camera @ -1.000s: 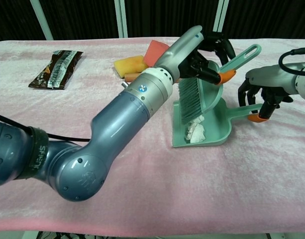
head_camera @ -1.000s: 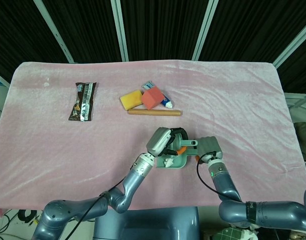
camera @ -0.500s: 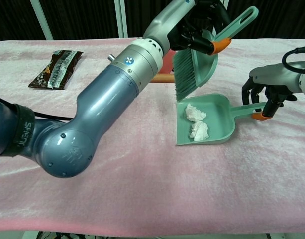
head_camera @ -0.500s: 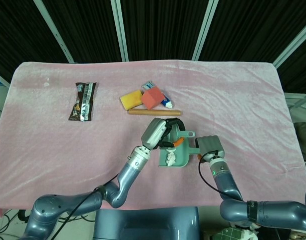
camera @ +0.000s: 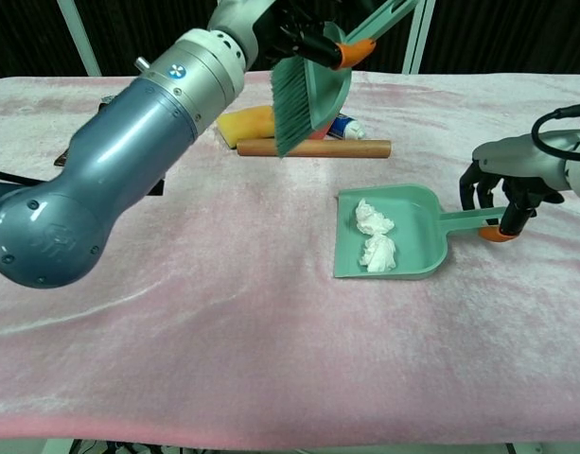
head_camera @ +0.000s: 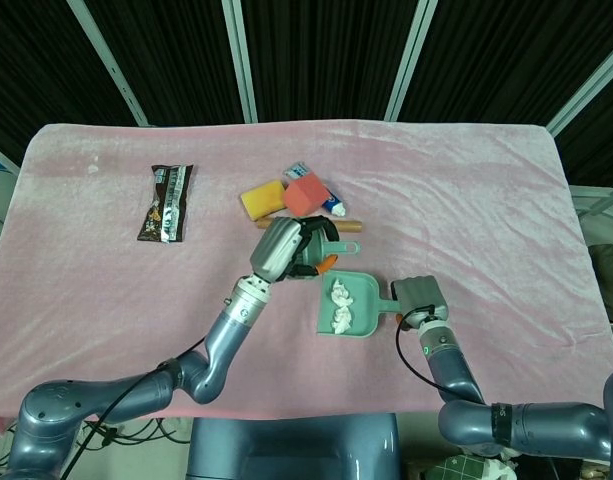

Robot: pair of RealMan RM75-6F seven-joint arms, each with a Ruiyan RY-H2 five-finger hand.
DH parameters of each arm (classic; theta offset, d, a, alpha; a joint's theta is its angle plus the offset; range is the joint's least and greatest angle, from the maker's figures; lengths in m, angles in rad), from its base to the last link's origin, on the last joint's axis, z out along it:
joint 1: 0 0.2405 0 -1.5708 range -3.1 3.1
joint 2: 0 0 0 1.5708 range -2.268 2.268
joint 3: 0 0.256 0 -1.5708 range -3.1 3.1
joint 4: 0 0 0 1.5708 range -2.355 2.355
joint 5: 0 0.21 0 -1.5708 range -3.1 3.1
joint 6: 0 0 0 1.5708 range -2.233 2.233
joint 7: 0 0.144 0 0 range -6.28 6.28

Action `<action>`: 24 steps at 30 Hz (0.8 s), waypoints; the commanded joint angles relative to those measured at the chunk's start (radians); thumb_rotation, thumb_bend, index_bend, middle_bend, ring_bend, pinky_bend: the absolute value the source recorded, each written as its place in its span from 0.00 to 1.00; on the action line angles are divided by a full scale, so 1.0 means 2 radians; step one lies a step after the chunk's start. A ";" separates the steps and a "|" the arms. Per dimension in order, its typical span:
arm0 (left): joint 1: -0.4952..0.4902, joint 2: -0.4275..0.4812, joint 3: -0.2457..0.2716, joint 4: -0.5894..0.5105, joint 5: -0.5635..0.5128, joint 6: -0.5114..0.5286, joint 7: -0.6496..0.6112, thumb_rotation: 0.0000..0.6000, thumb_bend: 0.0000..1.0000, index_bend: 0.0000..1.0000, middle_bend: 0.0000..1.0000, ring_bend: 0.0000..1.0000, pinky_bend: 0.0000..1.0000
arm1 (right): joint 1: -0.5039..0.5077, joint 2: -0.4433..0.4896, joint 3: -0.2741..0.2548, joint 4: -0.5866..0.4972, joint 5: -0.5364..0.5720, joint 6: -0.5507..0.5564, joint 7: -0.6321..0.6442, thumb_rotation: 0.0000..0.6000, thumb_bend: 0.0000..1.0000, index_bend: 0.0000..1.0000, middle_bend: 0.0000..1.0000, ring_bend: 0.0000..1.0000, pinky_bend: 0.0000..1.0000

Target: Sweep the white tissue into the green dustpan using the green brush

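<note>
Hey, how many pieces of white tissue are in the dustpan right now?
2. Both lie in the green dustpan: one tissue piece nearer its far side wall, the other tissue piece just in front, toward the near side wall. Nothing seems hidden.

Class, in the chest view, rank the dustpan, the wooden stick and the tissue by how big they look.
1. Green dustpan, largest.
2. Wooden stick, long but thin, and farther from the camera, so its true size is unsure.
3. White tissue, smallest.

left hand (head_camera: 286, 249): raised above the table, fingers closed around the brush (camera: 308, 90) handle | right hand (camera: 502, 194): low at the table, fingers curled on the dustpan handle (camera: 479, 218)
</note>
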 commanded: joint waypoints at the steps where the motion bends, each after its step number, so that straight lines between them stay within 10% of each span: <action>1: 0.010 0.028 0.001 -0.021 -0.001 0.001 0.014 1.00 0.39 0.60 0.62 0.93 1.00 | 0.000 -0.003 -0.002 -0.001 -0.002 0.004 -0.003 1.00 0.40 0.53 0.45 0.68 0.81; 24: 0.090 0.179 0.072 -0.159 -0.016 -0.020 0.088 1.00 0.39 0.59 0.61 0.93 1.00 | -0.009 0.008 -0.004 -0.044 -0.015 0.047 -0.018 1.00 0.24 0.11 0.14 0.65 0.81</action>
